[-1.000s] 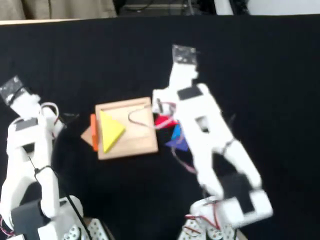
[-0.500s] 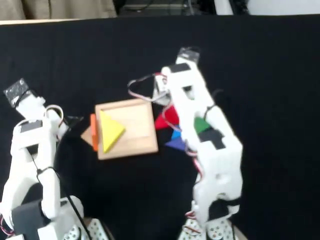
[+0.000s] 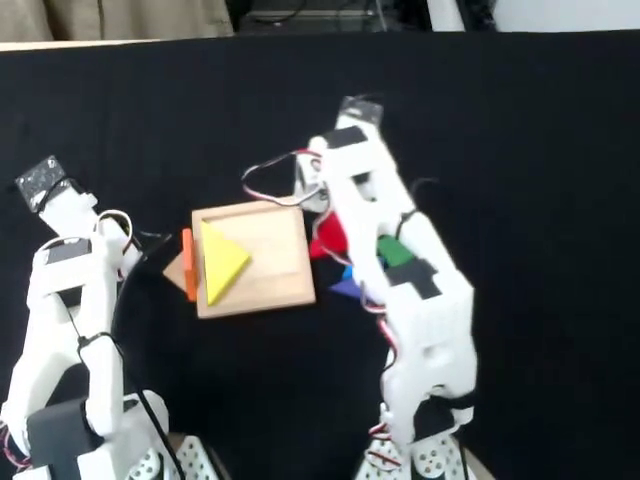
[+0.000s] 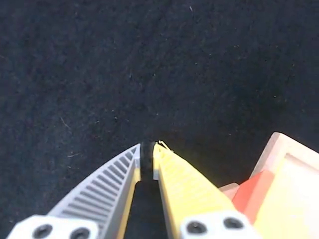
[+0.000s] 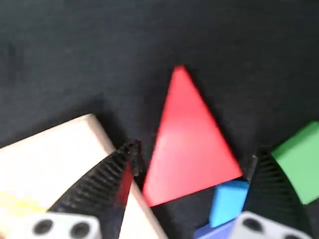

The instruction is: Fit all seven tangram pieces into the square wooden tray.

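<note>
The right gripper (image 5: 192, 154) has its black fingers (image 5: 107, 181) spread wide, one on each side of the red triangle (image 5: 187, 144), not visibly touching it. That triangle lies flat just off the right edge of the tray (image 5: 50, 144). A green piece (image 5: 299, 159) sits by the outer finger, and a blue piece (image 5: 227, 199) and a darker blue one (image 5: 212, 231) sit under the wrist. The left gripper (image 4: 148, 147) has its fingers pressed together on nothing, low over the cloth off the tray's left edge.

The tray (image 3: 275, 265) rests a little toward the left edge from the surface's middle, with the yellow triangle (image 3: 220, 260) inside it. An orange piece (image 3: 187, 262) lies along its left wall, with a tan one (image 3: 172, 268) beside that. A black cloth (image 3: 520, 150) covers the surface, and a beige curtain (image 3: 130, 15) hangs beyond the far edge.

Compared with half a second earlier, the right arm's head sits slightly nearer the tray's far right corner; the tray and yellow triangle lie unchanged.

There are two arms, one tray and apparently seven pieces, one of them inside.
</note>
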